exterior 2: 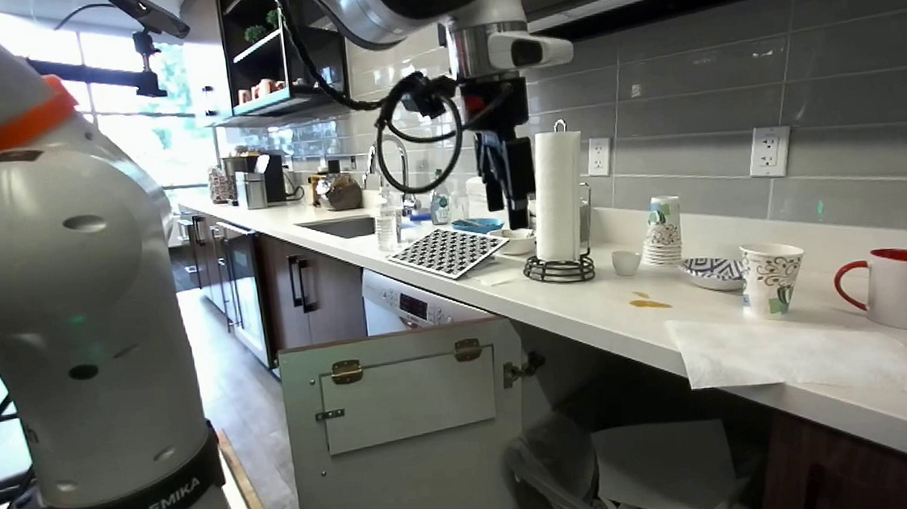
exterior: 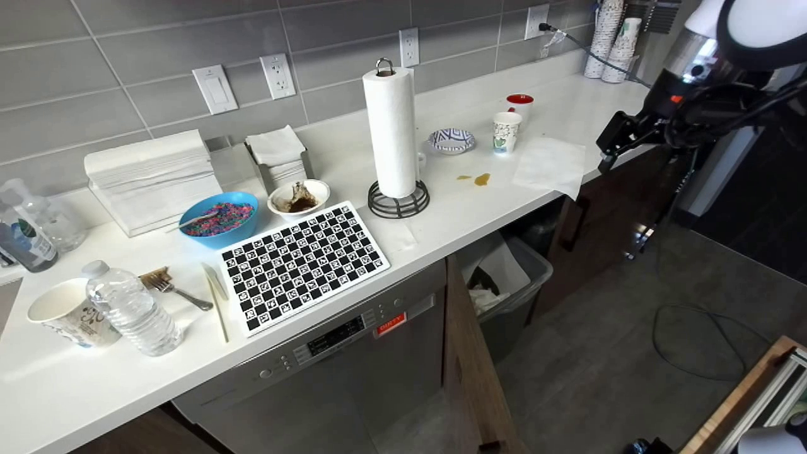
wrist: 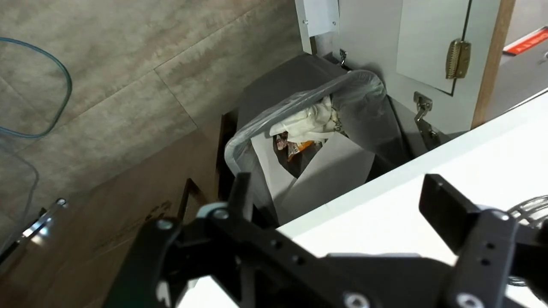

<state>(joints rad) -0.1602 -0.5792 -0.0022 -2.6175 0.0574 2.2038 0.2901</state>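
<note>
Bin (wrist: pixel 359 102): sitting partly under the table (wrist: pixel 364 218), beside the open door (wrist: pixel 368 38), holding paper (wrist: pixel 334 167).
Claw (wrist: pixel 338 186): hanging higher, fingers (wrist: pixel 445 211) standing apart, gripping nothing.
Table edge (wrist: pixel 376 184): crossing the claw's gap in the wrist view; probably calling for slow movement and clearance.

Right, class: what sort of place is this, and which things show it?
Probably a kitchen, perhaps a shared office break room: there is a sink, a dishwasher with a red DIRTY label, and a stack of paper cups.
</note>
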